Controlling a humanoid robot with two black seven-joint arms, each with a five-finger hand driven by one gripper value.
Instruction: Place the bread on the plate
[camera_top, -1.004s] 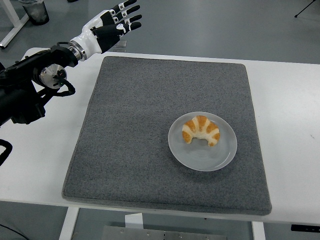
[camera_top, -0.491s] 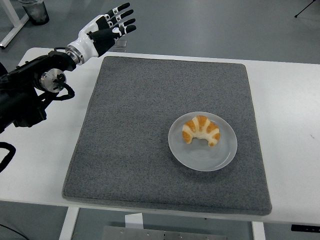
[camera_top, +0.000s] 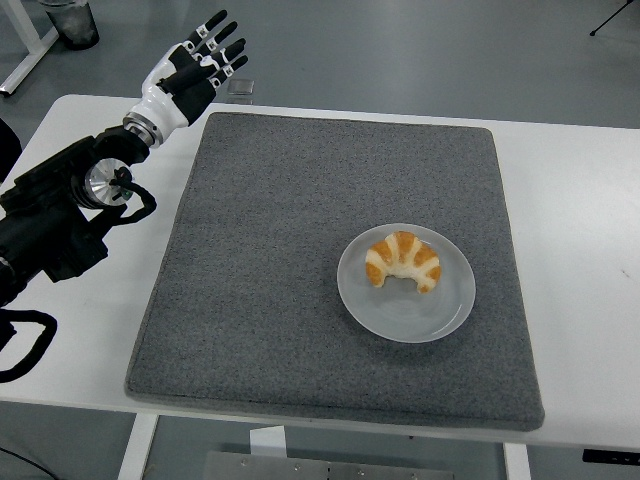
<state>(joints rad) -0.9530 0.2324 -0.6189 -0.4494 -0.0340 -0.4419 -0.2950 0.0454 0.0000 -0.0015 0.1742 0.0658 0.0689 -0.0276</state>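
Head view, end of placement. The bread (camera_top: 402, 260), a crescent-shaped croissant, lies on the round translucent plate (camera_top: 440, 318) in the right-centre of the frame, in the plate's upper half and wholly inside the rim. The plate rests on the grey mat (camera_top: 270, 270), which covers most of the white bench (camera_top: 580, 260). Nothing touches the bread or the plate.

The left hand (camera_top: 190, 70) is at the upper left of the frame, past the mat's far-left corner and well apart from the plate. Its fingers (camera_top: 222, 32) are spread and extended, holding nothing. The black forearm runs down the left edge of the frame over the bare bench.

Change over the last second: the hand has drawn leftward and slightly back towards the frame's left edge, the palm has turned so that the fingers now point up and away, not to the right, and the forearm has swung lower along the left side. The bread and the plate have not moved in that time; both sit exactly where they sat a second ago.

Reading: the goal state appears already met, since the bread is on the plate and released. The arm's motion looks like a withdrawal to rest, not an approach. No further handling of the bread seems called for. The right arm is out of view
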